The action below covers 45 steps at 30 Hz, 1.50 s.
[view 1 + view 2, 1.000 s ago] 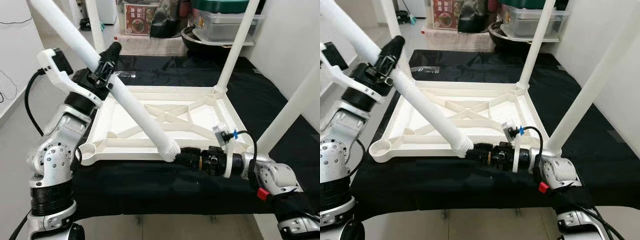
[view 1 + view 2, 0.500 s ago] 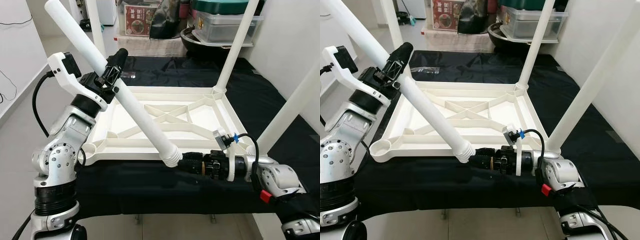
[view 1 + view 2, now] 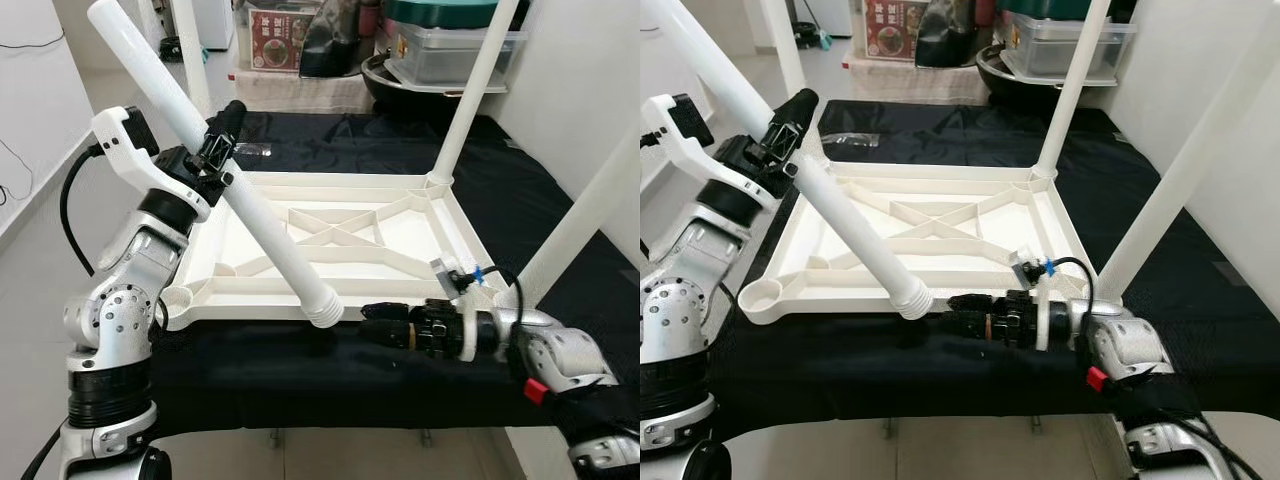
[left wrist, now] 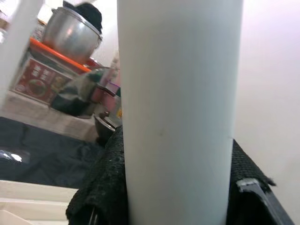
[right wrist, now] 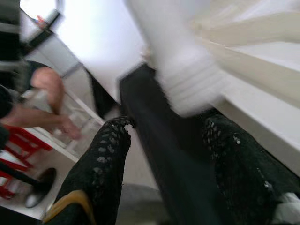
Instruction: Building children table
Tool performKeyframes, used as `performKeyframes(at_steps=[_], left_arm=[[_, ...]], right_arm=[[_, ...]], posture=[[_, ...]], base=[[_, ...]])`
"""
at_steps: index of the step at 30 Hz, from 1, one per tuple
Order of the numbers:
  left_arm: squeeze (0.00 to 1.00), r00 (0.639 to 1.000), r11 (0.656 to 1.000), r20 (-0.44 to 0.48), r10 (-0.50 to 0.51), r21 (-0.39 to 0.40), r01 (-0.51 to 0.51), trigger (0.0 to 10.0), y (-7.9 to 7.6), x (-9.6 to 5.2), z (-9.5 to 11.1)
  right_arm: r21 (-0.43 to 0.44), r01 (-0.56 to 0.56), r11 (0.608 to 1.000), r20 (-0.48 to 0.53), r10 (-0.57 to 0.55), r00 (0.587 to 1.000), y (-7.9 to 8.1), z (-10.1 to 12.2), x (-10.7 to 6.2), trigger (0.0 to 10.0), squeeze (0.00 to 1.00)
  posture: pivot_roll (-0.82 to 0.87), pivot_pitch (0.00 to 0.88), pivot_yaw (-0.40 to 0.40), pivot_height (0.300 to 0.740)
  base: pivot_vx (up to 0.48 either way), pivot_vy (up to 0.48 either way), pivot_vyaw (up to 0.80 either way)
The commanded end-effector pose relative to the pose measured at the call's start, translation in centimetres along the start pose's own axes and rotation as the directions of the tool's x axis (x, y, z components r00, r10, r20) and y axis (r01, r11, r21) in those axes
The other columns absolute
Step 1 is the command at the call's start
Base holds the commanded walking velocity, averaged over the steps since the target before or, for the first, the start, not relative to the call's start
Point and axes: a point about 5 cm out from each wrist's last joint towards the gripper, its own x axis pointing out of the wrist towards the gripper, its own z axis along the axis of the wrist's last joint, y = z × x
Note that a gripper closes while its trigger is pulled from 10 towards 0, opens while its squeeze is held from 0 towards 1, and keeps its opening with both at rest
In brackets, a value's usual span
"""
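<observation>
Left end effector (image 3: 222,128) clamps the long white plastic table leg (image 3: 232,190) mid-shaft, slanting down to the upturned white tabletop's (image 3: 330,235) front edge, while the right end effector (image 3: 372,325), fingers spread, lies just beside its threaded tip.

Before me stands a low counter (image 3: 330,140) draped in black cloth that hangs over its near edge. On the cloth lies a white plastic children's tabletop (image 3: 330,250), turned underside up, its crossed ribs showing, with three white legs rising from its corners. At its near left corner is an open round socket (image 3: 178,298). A small clear plastic bag (image 3: 848,139) lies on the cloth behind it.
</observation>
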Motion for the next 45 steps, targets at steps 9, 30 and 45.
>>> performKeyframes(at_steps=[9, 30, 45], left_arm=[[0.0, 0.996, 0.995, -0.054, -0.075, 0.055, 0.078, 0.0, 0.0, 1.7, 1.2], [0.0, 0.842, 0.875, -0.237, -0.484, -0.164, 0.457, 0.0, -3.5, 4.4, -0.9], [0.0, 0.584, 0.691, -0.382, -0.716, -0.274, 0.669, 0.0, -4.9, 2.9, -2.2]], right_arm=[[-0.137, 0.085, 0.987, 0.144, -0.065, 0.987, -0.4, 4.8, -0.9, 10.0, 0.0], [-0.327, 0.045, 0.944, 0.347, 0.076, 0.935, 3.1, 11.6, 5.7, 10.0, 0.0], [-0.262, -0.262, 0.929, 0.209, 0.32, 0.924, 5.1, 10.0, 6.3, 10.0, 0.0]], posture=[[0.03, 0.046, -0.062, 0.74], [0.04, 0.013, -0.039, 0.74], [0.04, 0.005, -0.028, 0.74]], base=[[0.0, 0.0, 0.0], [0.0, 0.0, 0.0], [0.0, 0.0, 0.0]])
